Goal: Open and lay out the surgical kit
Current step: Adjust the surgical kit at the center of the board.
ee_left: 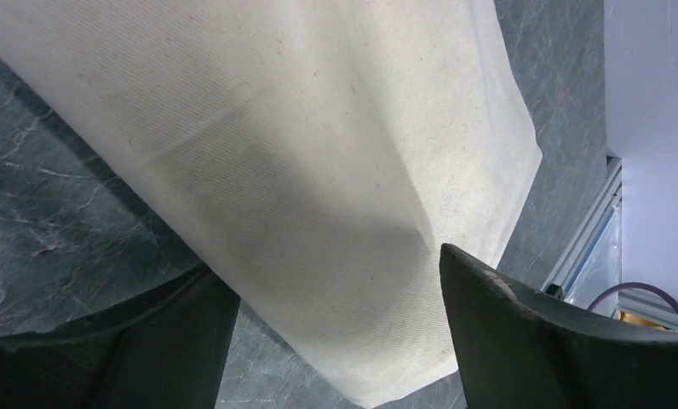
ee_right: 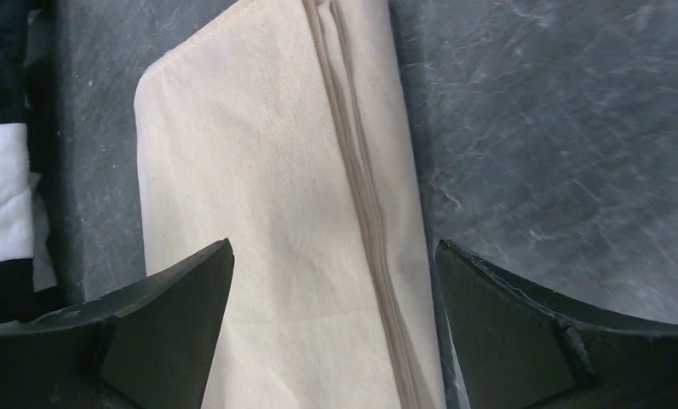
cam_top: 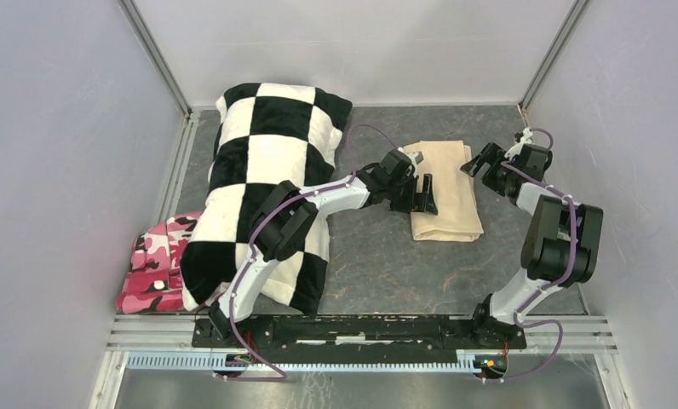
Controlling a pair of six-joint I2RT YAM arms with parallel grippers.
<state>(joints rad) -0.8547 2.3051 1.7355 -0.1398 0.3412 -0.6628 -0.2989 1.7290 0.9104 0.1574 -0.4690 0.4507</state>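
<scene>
Folded beige cloth wrap point(cam_top: 445, 194) flat on grey tabletop point(cam_top: 387, 264), near black-and-white checkered pillow point(cam_top: 267, 162), long axis roughly along pillow's. Both spread, empty: left claw point(cam_top: 422, 200) over pillow-side edge, right claw point(cam_top: 475, 164) over opposite edge.

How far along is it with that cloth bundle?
Barely begun. Nothing done: the beige wrap lies folded shut, no instruments showing. In hand: the open left claw and right claw hover over it, gripping nothing. Remaining: unfolding it and laying out the contents.
</scene>
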